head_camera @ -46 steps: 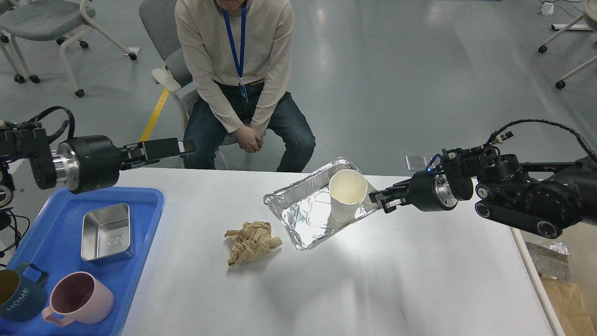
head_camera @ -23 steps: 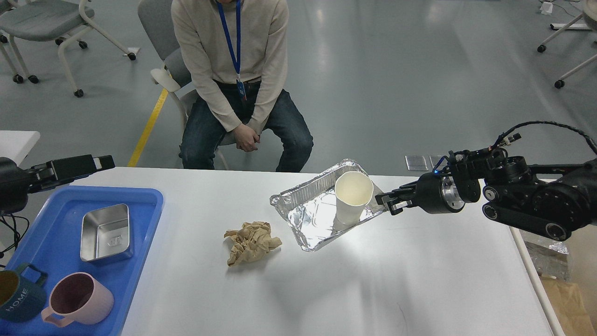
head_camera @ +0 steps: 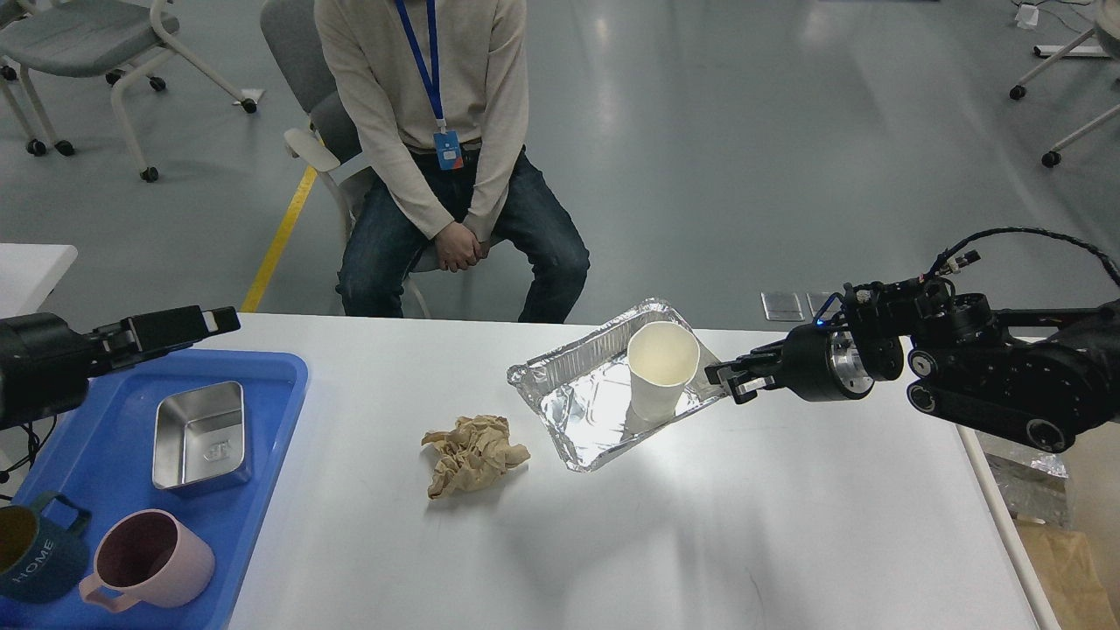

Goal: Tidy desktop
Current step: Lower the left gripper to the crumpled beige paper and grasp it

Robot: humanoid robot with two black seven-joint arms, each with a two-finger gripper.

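The desktop (head_camera: 787, 542) fills the lower part of the view, a broad, smooth, stiff slab that is not itself to be lifted; what lies on it is to be cleared. At its left end a blue tray (head_camera: 114, 464) is set, holding a steel box (head_camera: 199, 435), a pink mug (head_camera: 149, 560) and a dark mug (head_camera: 31, 556). Near the middle a foil tray (head_camera: 586, 411) is seen tilted, its right edge raised off the surface, with a paper cup (head_camera: 661, 372) standing in it. The foil is judged light, thin and easily crumpled, so it is best gripped at the rolled rim; the cup is light and could topple if the tray is tipped further. The right gripper (head_camera: 731, 381) is closed on the foil tray's right rim. Left of the tray a crumpled brown napkin (head_camera: 474, 453) lies, soft and easily pinched anywhere. The left gripper (head_camera: 188, 322) is held above the blue tray's far edge with nothing in it; whether its fingers are apart cannot be told.
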